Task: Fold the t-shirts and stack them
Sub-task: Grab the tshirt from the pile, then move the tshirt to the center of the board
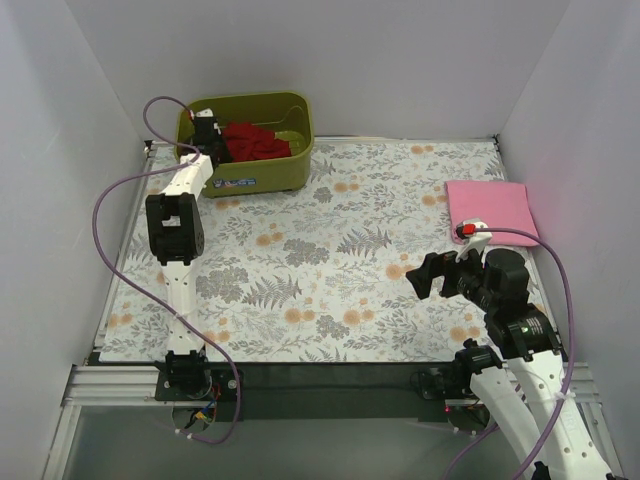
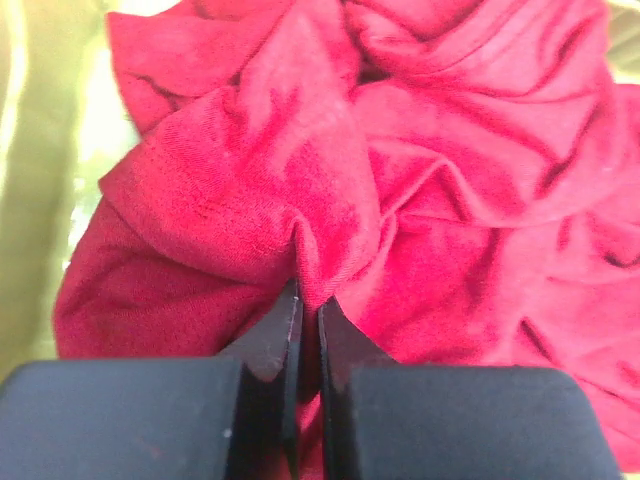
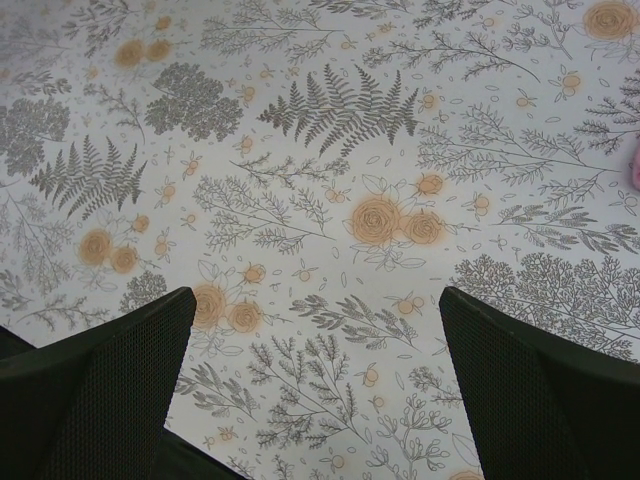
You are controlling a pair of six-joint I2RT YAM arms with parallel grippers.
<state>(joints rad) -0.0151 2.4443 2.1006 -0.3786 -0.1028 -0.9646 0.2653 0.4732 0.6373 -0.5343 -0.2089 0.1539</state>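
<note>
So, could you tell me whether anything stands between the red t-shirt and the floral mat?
Only the front wall of the tub: the left gripper, shut on the red t-shirt, must lift it over that.

**Worktop** (image 1: pixel 330 265): carries every item listed; both arm bases stand at its near edge, left and right.

**Tub** (image 1: pixel 262 176): stands on the worktop in the far left corner.

**Crumpled t-shirt** (image 1: pixel 255 143): heaped inside the tub, covering most of its floor.

**Left hand** (image 2: pixel 308 298): down inside the tub at its left end, on the crumpled t-shirt, with a fold of that t-shirt pinched between its fingers.

**Folded t-shirt** (image 1: pixel 492 208): lies flat on the worktop along the right edge, in the far half, well apart from the tub.

**Right hand** (image 3: pixel 315 298): above the worktop on the right, nearer than the folded t-shirt and slightly left of it, fingers spread wide.
</note>
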